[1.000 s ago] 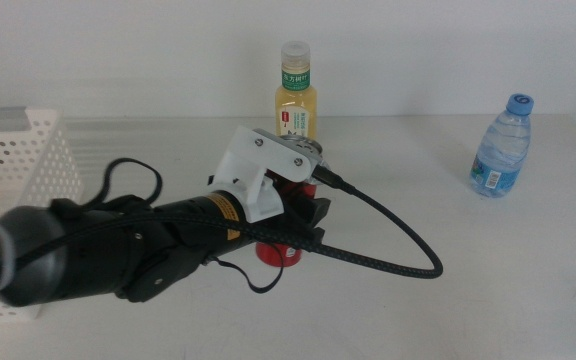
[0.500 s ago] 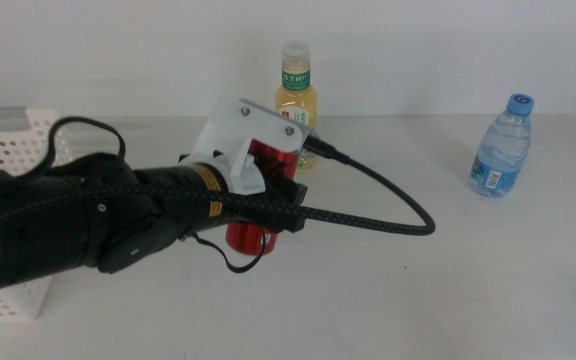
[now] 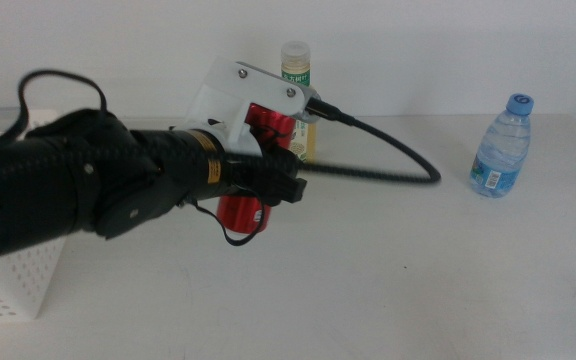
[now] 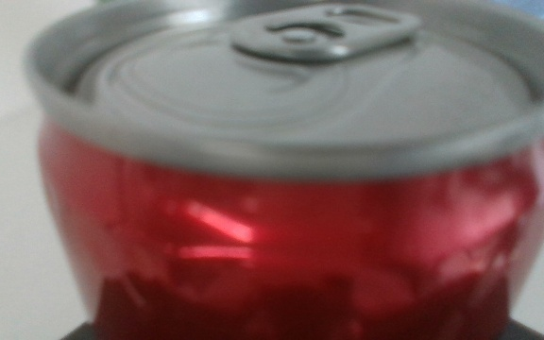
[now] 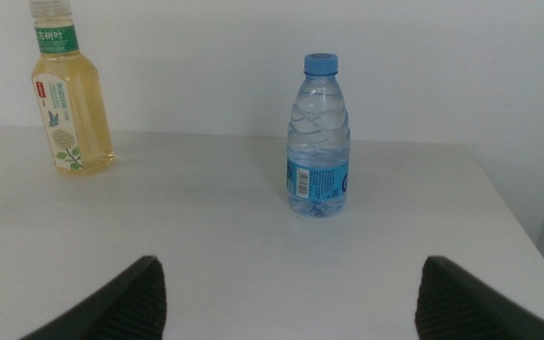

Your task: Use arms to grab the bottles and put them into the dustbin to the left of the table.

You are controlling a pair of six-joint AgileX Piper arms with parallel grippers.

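Red can (image 3: 251, 190) is clamped in my left end effector (image 3: 268, 185), lifted off the desk (image 3: 418, 280), with the dustbin (image 3: 13, 285) at its 9 o'clock. Right end effector (image 5: 286, 302) waits, jaws spread wide, empty; water bottle (image 5: 318, 137) at its 12.

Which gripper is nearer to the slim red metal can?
Left. The left gripper holds the slim red metal can above the table; the right gripper waits apart, facing the bottles.
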